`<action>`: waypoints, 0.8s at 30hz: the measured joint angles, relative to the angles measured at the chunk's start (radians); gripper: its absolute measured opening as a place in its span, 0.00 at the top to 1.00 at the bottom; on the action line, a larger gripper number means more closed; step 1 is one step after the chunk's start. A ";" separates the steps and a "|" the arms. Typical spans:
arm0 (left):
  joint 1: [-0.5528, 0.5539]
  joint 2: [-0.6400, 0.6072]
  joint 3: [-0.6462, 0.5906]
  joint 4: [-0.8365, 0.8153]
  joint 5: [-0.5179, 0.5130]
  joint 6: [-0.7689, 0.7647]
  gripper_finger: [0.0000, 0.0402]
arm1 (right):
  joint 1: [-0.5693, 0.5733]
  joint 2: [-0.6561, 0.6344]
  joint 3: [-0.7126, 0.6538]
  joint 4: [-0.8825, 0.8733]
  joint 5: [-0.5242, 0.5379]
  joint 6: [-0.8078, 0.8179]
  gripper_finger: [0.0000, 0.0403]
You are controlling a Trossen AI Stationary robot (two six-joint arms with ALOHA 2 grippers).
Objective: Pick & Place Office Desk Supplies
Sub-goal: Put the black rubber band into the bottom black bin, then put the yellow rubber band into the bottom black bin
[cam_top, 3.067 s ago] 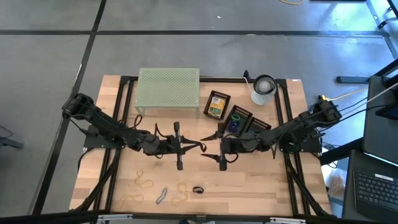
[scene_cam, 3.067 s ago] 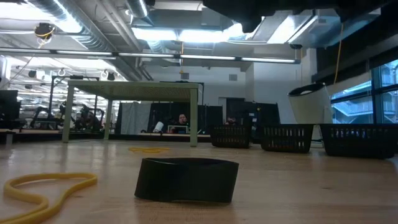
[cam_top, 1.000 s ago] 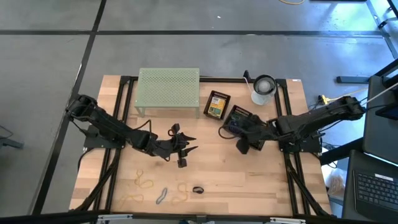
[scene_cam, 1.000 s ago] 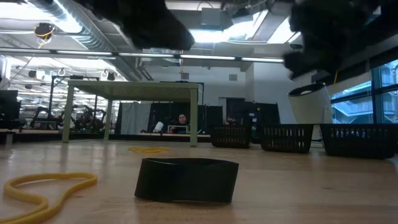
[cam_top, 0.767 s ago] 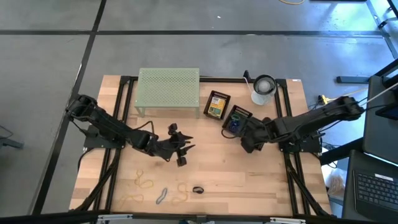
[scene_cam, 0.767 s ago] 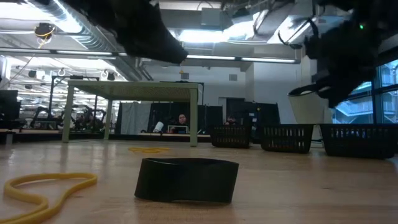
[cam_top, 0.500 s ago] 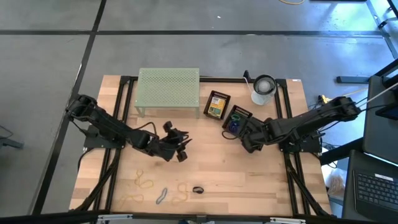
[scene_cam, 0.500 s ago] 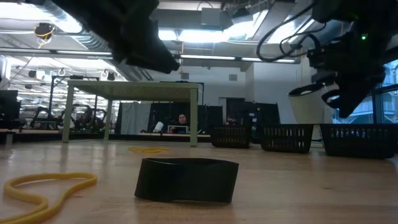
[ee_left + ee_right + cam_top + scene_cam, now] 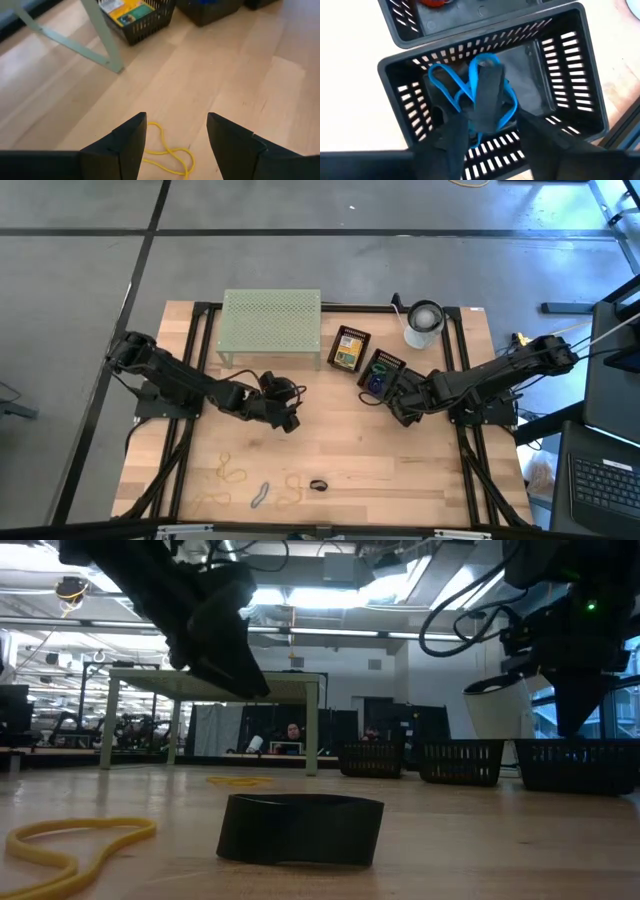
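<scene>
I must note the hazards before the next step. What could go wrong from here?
1. The right end effector hangs open over the black slotted plastic basket; the flat dark grey band lying on the blue rubber bands might catch its fingers as it lifts.
2. The left end effector may snag the thin yellow rubber band on the wooden table.

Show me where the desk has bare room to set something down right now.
Free: wood right of the black band, below the right claw; also the centre between the left claw and the right one. Crowded: back edge with rack, black baskets and cup; front left with rubber bands.
</scene>
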 joint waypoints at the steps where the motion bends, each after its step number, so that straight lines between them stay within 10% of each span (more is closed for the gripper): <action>1: 0.006 0.000 0.000 -0.003 0.008 -0.010 0.49 | 0.000 0.000 0.000 -0.004 0.000 0.000 0.52; 10: 0.019 0.005 0.000 -0.028 0.025 -0.021 0.49 | 0.000 0.000 0.000 -0.052 -0.049 0.003 0.34; 24: 0.031 0.207 0.000 0.017 0.088 -0.053 0.49 | 0.000 -0.001 0.000 -0.076 -0.052 0.002 0.39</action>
